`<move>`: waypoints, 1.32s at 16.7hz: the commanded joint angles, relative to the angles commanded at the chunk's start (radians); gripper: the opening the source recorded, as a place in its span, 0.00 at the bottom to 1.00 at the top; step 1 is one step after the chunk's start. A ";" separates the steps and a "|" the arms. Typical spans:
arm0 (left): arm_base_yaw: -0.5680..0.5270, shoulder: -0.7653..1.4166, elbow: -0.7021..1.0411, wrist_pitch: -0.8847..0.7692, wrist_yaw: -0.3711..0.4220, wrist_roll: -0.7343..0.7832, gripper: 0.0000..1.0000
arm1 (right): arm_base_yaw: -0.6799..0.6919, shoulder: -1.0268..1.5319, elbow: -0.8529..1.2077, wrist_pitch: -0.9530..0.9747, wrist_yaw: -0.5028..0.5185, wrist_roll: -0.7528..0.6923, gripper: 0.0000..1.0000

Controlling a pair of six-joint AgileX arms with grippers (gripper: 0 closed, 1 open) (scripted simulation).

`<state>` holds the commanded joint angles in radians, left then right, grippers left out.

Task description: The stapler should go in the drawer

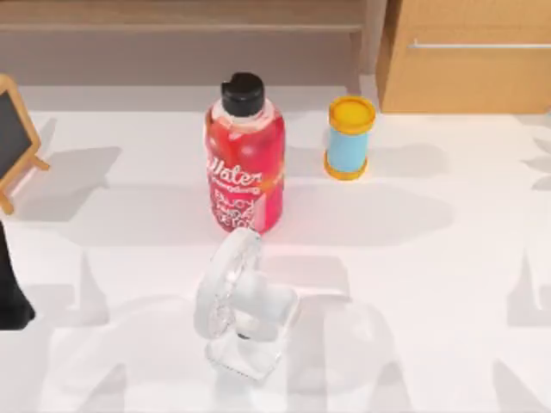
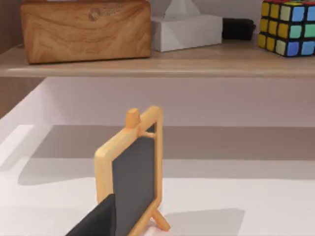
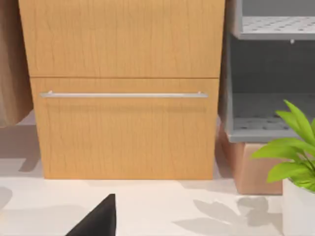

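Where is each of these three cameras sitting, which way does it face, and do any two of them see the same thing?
Top view: above the table, looking down on red bottle, white fan; left arm's dark edge at its left.
Left wrist view: faces small chalkboard and wooden shelf; own dark finger at frame edge.
Right wrist view: faces closed drawer; own dark finger at frame edge.
Shared: chalkboard, top and left wrist; drawer, top and right wrist.

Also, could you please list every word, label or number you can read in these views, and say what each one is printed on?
"Water", partly cut off: large white lettering on the red bottle.
Smaller white lines below it on the same bottle label: too blurred to read.
Faint mark on the wooden box on the shelf: too blurred to read.
Small chalkboard: blank, nothing written on it.
Drawer front: no text.
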<state>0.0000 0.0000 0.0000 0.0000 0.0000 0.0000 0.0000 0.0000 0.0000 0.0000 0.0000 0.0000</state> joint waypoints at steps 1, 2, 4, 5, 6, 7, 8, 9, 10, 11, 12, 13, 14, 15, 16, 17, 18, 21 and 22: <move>0.000 0.000 0.000 0.000 0.000 0.000 1.00 | 0.000 0.000 0.000 0.000 0.000 0.000 1.00; 0.000 0.000 0.000 0.000 0.000 0.000 1.00 | 0.000 0.000 0.000 0.000 0.000 0.000 1.00; 0.000 0.000 0.000 0.000 0.000 0.000 1.00 | 0.006 0.030 0.011 0.016 -0.002 -0.023 1.00; 0.000 0.000 0.000 0.000 0.000 0.000 1.00 | 0.011 0.060 0.023 0.032 -0.003 -0.045 1.00; 0.000 0.000 0.000 0.000 0.000 0.000 1.00 | 0.017 0.100 0.039 0.054 -0.004 -0.075 1.00; 0.000 0.000 0.000 0.000 0.000 0.000 1.00 | 0.023 0.149 0.059 0.081 -0.004 -0.111 1.00; 0.000 0.000 0.000 0.000 0.000 0.000 1.00 | 0.030 0.205 0.082 0.112 -0.003 -0.154 1.00; 0.000 0.000 0.000 0.000 0.000 0.000 1.00 | 0.036 0.269 0.109 0.148 -0.001 -0.201 1.00; 0.000 0.000 0.000 0.000 0.000 0.000 1.00 | 0.042 0.339 0.140 0.189 0.003 -0.255 1.00; 0.000 0.000 0.000 0.000 0.000 0.000 1.00 | 0.048 0.415 0.173 0.234 0.007 -0.313 1.00; 0.000 0.000 0.000 0.000 0.000 0.000 1.00 | 0.054 0.496 0.209 0.282 0.013 -0.374 1.00; 0.000 0.000 0.000 0.000 0.000 0.000 1.00 | 0.060 0.582 0.247 0.333 0.020 -0.438 1.00; 0.000 0.000 0.000 0.000 0.000 0.000 1.00 | 0.066 0.671 0.287 0.387 0.028 -0.505 1.00; 0.000 0.000 0.000 0.000 0.000 0.000 1.00 | 0.072 0.764 0.329 0.443 0.037 -0.574 1.00; 0.000 0.000 0.000 0.000 0.000 0.000 1.00 | 0.078 0.859 0.371 0.500 0.046 -0.644 1.00; 0.000 0.000 0.000 0.000 0.000 0.000 1.00 | 0.085 0.956 0.415 0.558 0.056 -0.715 1.00; 0.000 0.000 0.000 0.000 0.000 0.000 1.00 | 0.092 1.055 0.459 0.618 0.066 -0.785 1.00; 0.000 0.000 0.000 0.000 0.000 0.000 1.00 | 0.114 1.358 0.589 0.794 0.100 -0.992 1.00; 0.000 0.000 0.000 0.000 0.000 0.000 1.00 | 0.121 1.459 0.630 0.851 0.112 -1.058 1.00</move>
<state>0.0000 0.0000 0.0000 0.0000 0.0000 0.0000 0.1210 1.4586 0.6304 0.8511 0.1120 -1.0580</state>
